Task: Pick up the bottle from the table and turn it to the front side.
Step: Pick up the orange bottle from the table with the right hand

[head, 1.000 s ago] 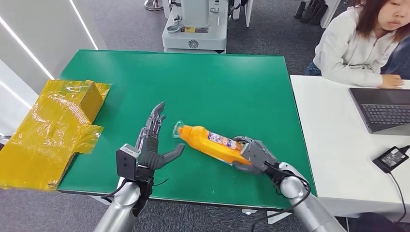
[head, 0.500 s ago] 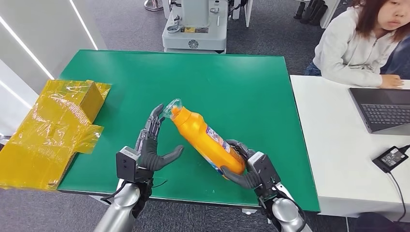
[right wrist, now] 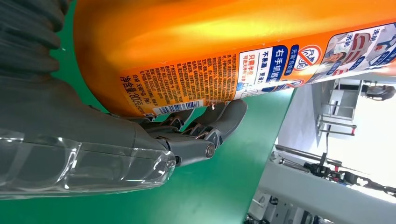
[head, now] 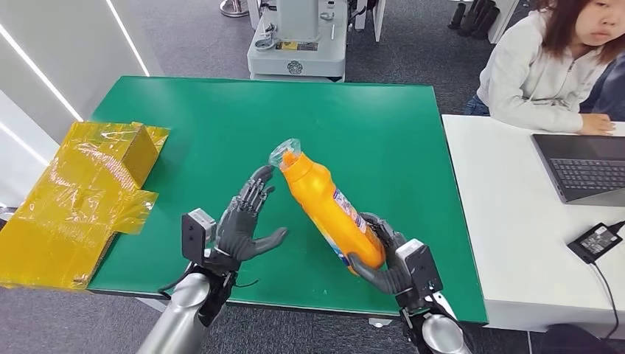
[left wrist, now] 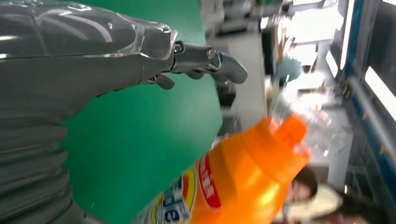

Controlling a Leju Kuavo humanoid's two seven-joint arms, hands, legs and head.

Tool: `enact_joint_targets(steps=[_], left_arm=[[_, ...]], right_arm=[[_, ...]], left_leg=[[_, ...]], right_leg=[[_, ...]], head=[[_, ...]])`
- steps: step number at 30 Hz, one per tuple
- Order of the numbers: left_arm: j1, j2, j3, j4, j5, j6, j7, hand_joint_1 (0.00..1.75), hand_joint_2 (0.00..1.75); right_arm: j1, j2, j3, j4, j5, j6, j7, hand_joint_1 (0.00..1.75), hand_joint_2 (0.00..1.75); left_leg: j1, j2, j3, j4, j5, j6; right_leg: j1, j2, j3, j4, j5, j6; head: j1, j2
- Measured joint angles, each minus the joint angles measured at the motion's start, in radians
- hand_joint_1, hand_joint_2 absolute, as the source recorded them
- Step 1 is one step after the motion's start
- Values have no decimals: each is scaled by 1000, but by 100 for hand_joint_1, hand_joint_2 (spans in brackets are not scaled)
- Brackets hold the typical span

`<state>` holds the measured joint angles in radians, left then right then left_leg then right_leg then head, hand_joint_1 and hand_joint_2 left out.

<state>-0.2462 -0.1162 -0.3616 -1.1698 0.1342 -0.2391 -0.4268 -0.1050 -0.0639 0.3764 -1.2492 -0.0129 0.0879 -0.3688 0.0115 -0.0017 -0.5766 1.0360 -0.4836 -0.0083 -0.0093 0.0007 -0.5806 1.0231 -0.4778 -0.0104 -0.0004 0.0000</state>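
So that its label can be turned frontward, the bottle (head: 328, 209) is being gripped low by the right hand (head: 383, 262), while the left hand (head: 243, 225) is being held spread and empty beside it.

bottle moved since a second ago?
Yes. The orange bottle, which lay on the green table, now tilts up off it in the right hand.

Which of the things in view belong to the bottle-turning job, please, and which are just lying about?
Job:
- orange bottle, lifted at a tilt
- right hand, holding its base
- left hand, open beside it
- green table

Lying about:
- yellow wrapped box
- laptop
- black power adapter
- seated person
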Motion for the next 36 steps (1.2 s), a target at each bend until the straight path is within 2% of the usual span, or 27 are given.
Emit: enact_joint_targets(steps=[6, 9, 18, 31, 36], left_arm=[[-90, 31, -4, 67, 143, -232, 129, 0, 175], [-147, 40, -20, 113, 225, -298, 170, 0, 175], [-251, 34, -83, 223, 279, -300, 209, 0, 175], [-331, 11, -152, 368, 251, -254, 233, 0, 175], [-337, 10, -156, 380, 263, -251, 250, 0, 175]], right_arm=[[-5, 19, -7, 0, 66, 5, 2, 175, 175], [-22, 29, -6, 3, 89, 6, 4, 175, 175], [-35, 46, -4, 9, 136, -31, 17, 175, 175], [-33, 76, 2, 7, 210, -51, 53, 175, 175], [-35, 78, 1, 13, 222, -52, 56, 175, 175]], left_leg=[[0, 0, 0, 0, 1, 0], [0, 0, 0, 0, 2, 0], [0, 0, 0, 0, 1, 0], [0, 0, 0, 0, 2, 0], [0, 0, 0, 0, 2, 0]], right_leg=[[0, 0, 0, 1, 1, -1], [0, 0, 0, 1, 1, -1], [0, 0, 0, 0, 1, 0], [0, 0, 0, 1, 1, 0], [0, 0, 0, 1, 1, 0]], head=[[0, 0], [0, 0], [0, 0], [0, 0], [0, 0]])
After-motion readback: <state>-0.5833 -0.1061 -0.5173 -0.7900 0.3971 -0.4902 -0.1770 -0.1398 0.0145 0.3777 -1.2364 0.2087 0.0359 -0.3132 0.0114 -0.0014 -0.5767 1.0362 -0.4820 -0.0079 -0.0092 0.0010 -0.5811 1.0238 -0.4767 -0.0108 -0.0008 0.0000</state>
